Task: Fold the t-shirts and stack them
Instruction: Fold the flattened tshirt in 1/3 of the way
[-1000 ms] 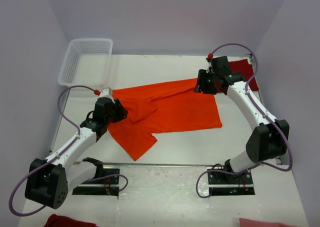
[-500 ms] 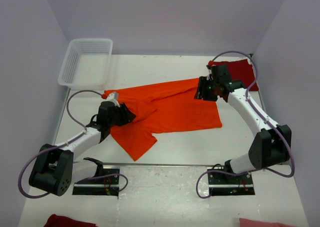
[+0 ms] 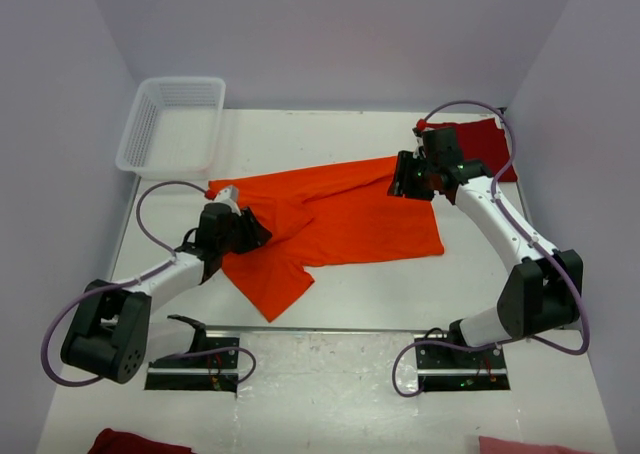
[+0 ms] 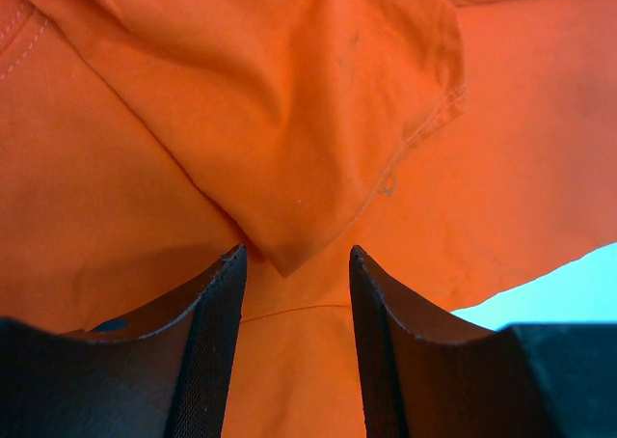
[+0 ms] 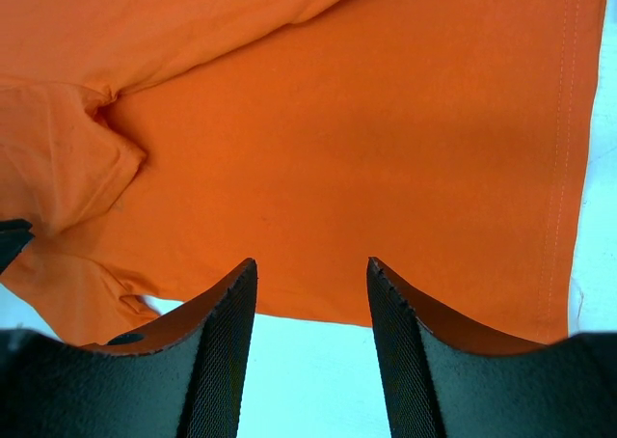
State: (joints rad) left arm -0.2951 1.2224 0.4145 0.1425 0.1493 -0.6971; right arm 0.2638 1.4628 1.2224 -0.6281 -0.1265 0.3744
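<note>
Nearest the bases, the left gripper (image 4: 295, 255) is seen with its jaws spread over the left side of the bright orange short-sleeved cloth t-shirt (image 3: 350, 219); the corner of a folded-over sleeve flap (image 4: 289, 149) lies between the fingers but is not pinched. Within the last second this arm has been swung inward and reached a little farther onto the cloth, while the shirt itself has not been shifted; it is still spread, rumpled, across the middle of the white table (image 3: 400, 284). Farther back, the right gripper (image 5: 310, 262) is held at the shirt's far right edge, jaws likewise apart with nothing between them; it has been moved only slightly. From this it is judged that two grasps are being lined up and that no fold beyond that of the shirt's far side has yet been begun. Beyond, the dark red cloth t-shirt (image 3: 490, 139) lies in the far right corner, partly hidden by the right arm; the white plastic lattice basket (image 3: 135, 149) stands far left, well apart.
</note>
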